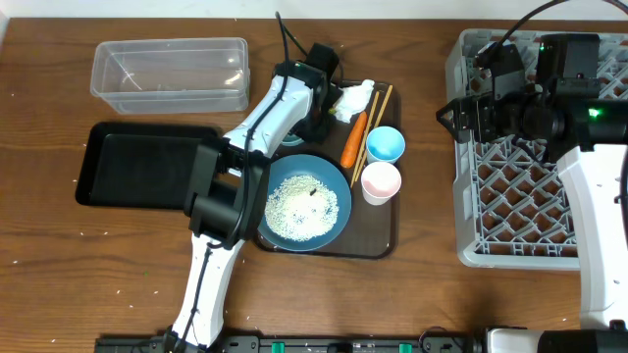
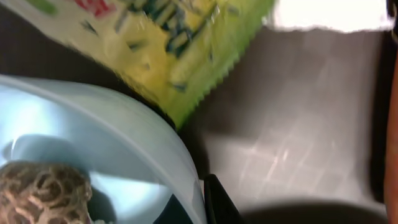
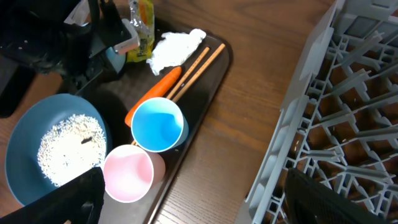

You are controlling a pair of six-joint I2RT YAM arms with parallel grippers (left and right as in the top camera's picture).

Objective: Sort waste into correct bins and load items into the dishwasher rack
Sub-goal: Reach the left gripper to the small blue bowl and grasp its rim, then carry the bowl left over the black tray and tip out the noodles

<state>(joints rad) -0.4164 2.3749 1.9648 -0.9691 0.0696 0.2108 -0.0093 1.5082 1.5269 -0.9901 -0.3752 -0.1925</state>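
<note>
My left gripper (image 1: 312, 116) is down at the back of the brown serving tray. In the left wrist view its fingers (image 2: 202, 208) pinch the rim of a small light blue dish (image 2: 106, 137) holding a brown food lump (image 2: 37, 193). The green-yellow wrapper (image 2: 174, 43) lies just beyond the dish. A large blue plate (image 1: 339, 181) holds white rice (image 1: 299, 206). The carrot (image 1: 353, 139), chopsticks (image 1: 376, 118), tissue (image 1: 353, 98), blue cup (image 1: 385, 144) and pink cup (image 1: 381, 182) sit on the tray's right side. My right gripper (image 3: 208, 205) is open and empty, over the table beside the grey rack (image 1: 471, 235).
The clear tub (image 1: 172, 74) stands at the back left and the black tray (image 1: 128, 167) in front of it, partly under my left arm. The brown serving tray (image 1: 378, 230) lies in the middle. The rack's wall (image 3: 298, 124) is close to my right gripper.
</note>
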